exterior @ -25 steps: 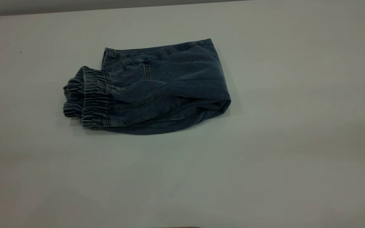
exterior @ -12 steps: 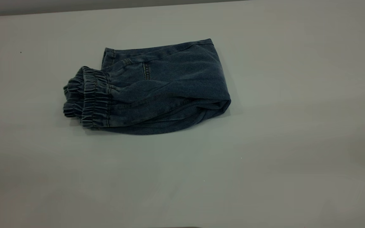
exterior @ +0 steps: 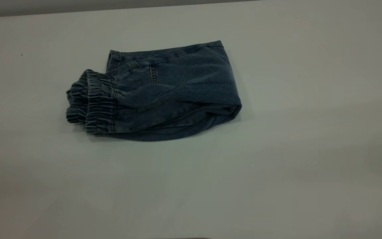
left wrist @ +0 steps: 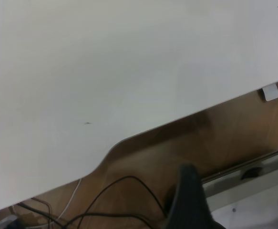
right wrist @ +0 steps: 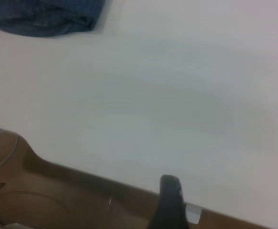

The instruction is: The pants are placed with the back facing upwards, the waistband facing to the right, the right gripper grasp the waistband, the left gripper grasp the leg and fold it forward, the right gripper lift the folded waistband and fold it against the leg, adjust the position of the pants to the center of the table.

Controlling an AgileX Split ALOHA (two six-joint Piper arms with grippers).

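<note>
The pants lie folded into a compact blue denim bundle on the table, left of centre and toward the back. The gathered waistband is on top at the bundle's left end. The fold is at the right end. The leg is hidden under the folded layers and no print shows. Neither arm appears in the exterior view. My left gripper hangs beyond the table's edge, far from the pants. My right gripper sits at the table's near edge, with a corner of the pants far off.
Bare tabletop surrounds the bundle on all sides, widest to the right and front. Brown floor with black cables lies past the table's edge. A small white tab sits at the edge by the right gripper.
</note>
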